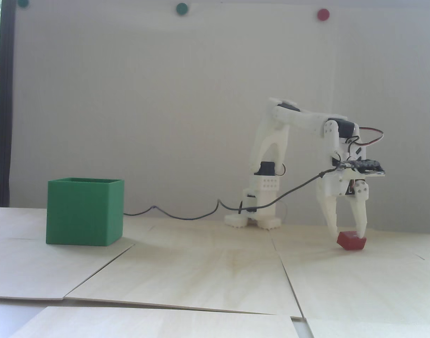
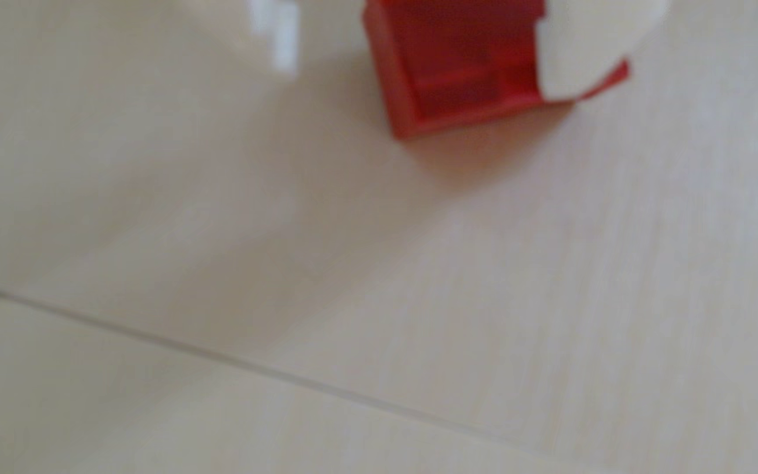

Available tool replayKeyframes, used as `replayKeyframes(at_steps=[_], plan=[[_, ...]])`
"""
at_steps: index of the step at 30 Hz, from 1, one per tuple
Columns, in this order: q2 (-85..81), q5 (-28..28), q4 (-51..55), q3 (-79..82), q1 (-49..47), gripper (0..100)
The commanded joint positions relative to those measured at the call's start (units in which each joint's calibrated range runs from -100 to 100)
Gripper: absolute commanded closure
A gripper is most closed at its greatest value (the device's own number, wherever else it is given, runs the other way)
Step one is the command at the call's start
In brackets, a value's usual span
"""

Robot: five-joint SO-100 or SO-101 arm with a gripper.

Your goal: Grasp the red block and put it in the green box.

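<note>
A: where's the block (image 1: 351,241) rn?

B: on the table (image 1: 207,267), toward the right edge in the fixed view, a bit behind the middle. Looks slightly tipped. Gripper (image 1: 347,233) is straight above it, pointing down, fingers spread w/ one tip on the block's right part, the other off to its left, clear of it.

A: so is it gripped?

B: can't tell tbh. Wrist view is blurry, just shows the block (image 2: 459,68) at the top edge w/ one white finger (image 2: 591,41) overlapping its right side.

A: and the box (image 1: 84,211)?

B: near the table's left edge in the fixed view, upright, well apart from the block. Arm base (image 1: 257,211) sits at the back edge.
</note>
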Motion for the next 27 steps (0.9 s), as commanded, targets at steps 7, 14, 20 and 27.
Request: replayKeyframes(at_steps=[7,14,20,27], plan=[[-1.6,0.2,-1.6,-6.5,-0.9,76],[-4.1,0.2,-2.1,-7.1,-1.7,75],[-4.1,0.3,-1.6,-7.2,-3.6,75],[-3.8,0.6,-1.6,-7.2,-0.9,75]])
